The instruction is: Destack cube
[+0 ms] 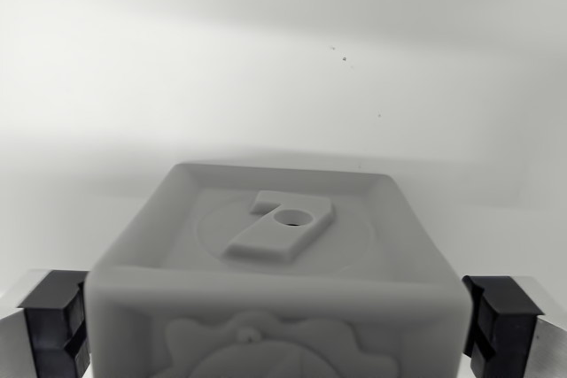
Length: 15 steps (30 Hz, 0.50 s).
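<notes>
White, bare surface (283, 68) fills the upper part of the wrist view, marked only by a few dark specks. Below it sits the cube (275, 298), pale, with a raised 7 on its top face and an embossed figure on the near side. It lies between the gripper (279, 325) pads (53, 325), jaws wide, no visible gaps on either side. Grasping seems in hand; next, close squarely, then lift straight up.
</notes>
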### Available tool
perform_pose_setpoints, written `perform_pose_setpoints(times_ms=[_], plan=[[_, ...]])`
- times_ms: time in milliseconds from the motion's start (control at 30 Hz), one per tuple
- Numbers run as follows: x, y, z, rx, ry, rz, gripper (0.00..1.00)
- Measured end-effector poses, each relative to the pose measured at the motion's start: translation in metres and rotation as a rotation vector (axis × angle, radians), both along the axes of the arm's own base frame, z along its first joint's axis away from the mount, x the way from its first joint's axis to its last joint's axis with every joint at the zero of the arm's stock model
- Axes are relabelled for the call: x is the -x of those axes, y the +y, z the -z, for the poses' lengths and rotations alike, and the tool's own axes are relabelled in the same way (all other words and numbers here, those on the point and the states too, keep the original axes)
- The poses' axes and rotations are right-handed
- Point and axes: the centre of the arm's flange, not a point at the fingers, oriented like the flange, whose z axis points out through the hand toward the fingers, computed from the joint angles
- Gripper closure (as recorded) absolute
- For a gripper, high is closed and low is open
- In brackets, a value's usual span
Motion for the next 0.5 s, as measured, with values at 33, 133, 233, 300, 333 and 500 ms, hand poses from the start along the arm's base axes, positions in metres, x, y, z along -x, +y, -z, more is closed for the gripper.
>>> perform_pose_setpoints(times_ms=[33,133,233,300,333,500], plan=[[0.0,0.0,0.0,0.0,0.0,0.0,0.0],[0.0,0.0,0.0,0.0,0.0,0.0,0.0],[0.0,0.0,0.0,0.0,0.0,0.0,0.0],[0.0,0.0,-0.0001,0.0,0.0,0.0,0.0],[0.0,0.0,-0.0003,0.0,0.0,0.0,0.0],[-0.0004,0.0001,-0.0045,-0.001,-0.001,0.0,0.0]])
